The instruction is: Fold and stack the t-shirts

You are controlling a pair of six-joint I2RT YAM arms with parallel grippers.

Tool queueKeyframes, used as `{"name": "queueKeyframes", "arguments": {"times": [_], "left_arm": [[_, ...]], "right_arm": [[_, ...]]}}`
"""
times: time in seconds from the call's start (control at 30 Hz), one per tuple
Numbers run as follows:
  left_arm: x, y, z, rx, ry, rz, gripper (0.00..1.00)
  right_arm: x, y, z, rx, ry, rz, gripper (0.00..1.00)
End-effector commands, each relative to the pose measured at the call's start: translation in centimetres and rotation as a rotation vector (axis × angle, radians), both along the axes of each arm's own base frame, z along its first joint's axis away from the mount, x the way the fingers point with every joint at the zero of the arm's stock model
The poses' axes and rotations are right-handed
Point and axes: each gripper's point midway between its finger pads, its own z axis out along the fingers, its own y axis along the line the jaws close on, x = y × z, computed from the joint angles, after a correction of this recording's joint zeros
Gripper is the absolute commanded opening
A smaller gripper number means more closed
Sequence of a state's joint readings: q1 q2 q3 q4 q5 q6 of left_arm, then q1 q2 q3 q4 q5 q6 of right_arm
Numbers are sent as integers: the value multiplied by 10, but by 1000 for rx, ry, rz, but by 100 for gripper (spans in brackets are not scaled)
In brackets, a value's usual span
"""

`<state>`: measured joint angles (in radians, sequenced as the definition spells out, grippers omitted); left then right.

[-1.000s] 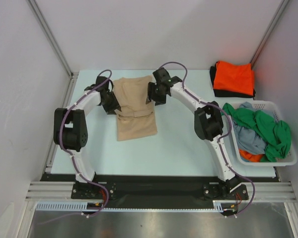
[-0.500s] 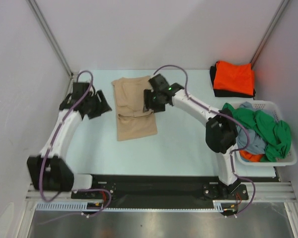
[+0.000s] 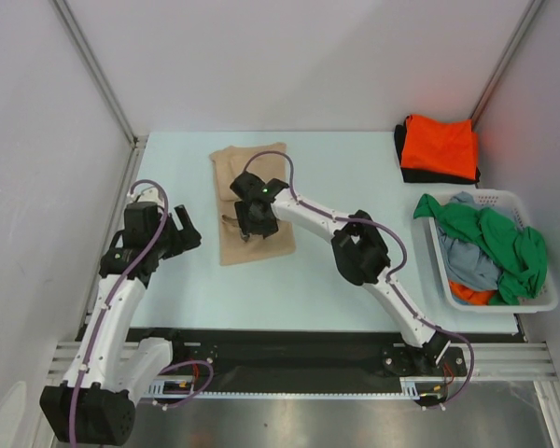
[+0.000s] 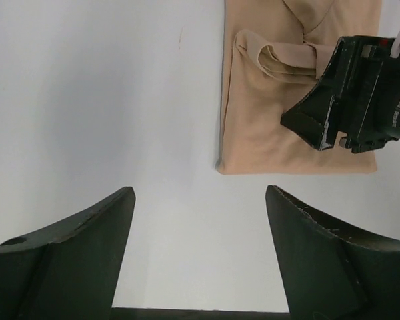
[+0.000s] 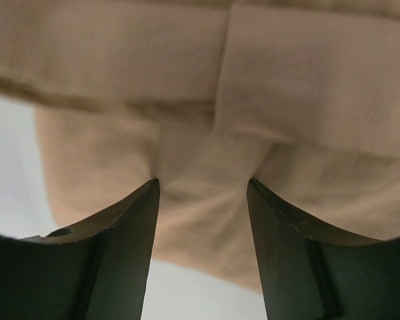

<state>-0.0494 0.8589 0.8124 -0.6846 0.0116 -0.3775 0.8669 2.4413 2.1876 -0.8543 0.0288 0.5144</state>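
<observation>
Right wrist view: right claw (image 5: 203, 181) against the blurred tan t-shirt (image 5: 307, 80), grip unclear; left wrist view: left claw (image 4: 200, 190) spread, empty.

Blurred tan t-shirt (image 5: 287, 87) perhaps touches the right hand (image 5: 201, 187).

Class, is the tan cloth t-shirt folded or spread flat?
Folded: the tan cloth t-shirt is a narrow strip, sleeve doubled inward.
</observation>
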Motion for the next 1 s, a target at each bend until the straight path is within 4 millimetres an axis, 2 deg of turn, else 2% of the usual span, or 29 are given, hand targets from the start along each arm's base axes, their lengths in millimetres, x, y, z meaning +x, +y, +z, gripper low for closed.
{"name": "queueKeyframes", "arguments": {"times": [0.0,0.13,0.17,0.23,0.27,0.33,0.37,0.4,0.43,0.47,0.5,0.57,0.6,0.63,0.67,0.73,0.77,0.8,0.83,0.87,0.93,0.97], "left_arm": [[10,3,1,34,-12,-8,84],[12,3,-4,39,12,-11,84],[13,3,-3,38,6,-11,84],[13,-1,-4,22,5,-29,84],[13,-1,-3,22,5,-29,84],[12,-1,-4,21,7,-30,84],[12,-1,-5,21,7,-30,84],[12,-1,-5,21,10,-31,84],[12,-1,-6,20,13,-32,84],[12,-1,-7,24,17,-29,84],[11,-1,-8,25,25,-29,84],[12,-1,-7,25,23,-29,84],[12,-1,-7,25,20,-29,85],[12,-1,-7,24,17,-33,85],[12,-2,-7,23,14,-36,86],[13,-8,-9,3,17,-66,87],[13,-10,-11,-5,22,-79,88],[14,-15,-18,-23,47,-97,88],[13,-20,-22,-45,69,-117,88],[13,-25,-27,-66,94,-135,88],[13,-39,-37,-132,150,-172,84],[15,-43,-42,-167,159,-165,83]], "right_arm": [[28,-17,7,-72,-52,-37,60],[58,-26,5,-58,-77,-74,60],[73,-33,6,-45,-92,-99,60],[99,-34,17,6,-135,-119,61],[121,-38,24,49,-173,-145,61],[148,-37,38,114,-238,-159,62],[168,-30,51,175,-312,-162,63],[184,-36,60,207,-351,-181,63],[193,-34,71,247,-381,-182,64],[207,-31,90,306,-437,-194,66],[215,-36,104,338,-459,-215,67],[219,-38,149,427,-509,-230,68],[219,-43,160,442,-518,-243,68],[209,-54,173,440,-513,-253,69],[204,-58,181,449,-520,-255,69],[184,-67,182,451,-485,-244,69],[162,-79,173,430,-444,-249,69],[152,-86,168,431,-419,-252,69],[135,-83,162,470,-361,-233,68],[112,-94,144,484,-315,-228,68],[82,-94,129,544,-226,-207,66],[63,-102,111,536,-182,-211,66]]}}
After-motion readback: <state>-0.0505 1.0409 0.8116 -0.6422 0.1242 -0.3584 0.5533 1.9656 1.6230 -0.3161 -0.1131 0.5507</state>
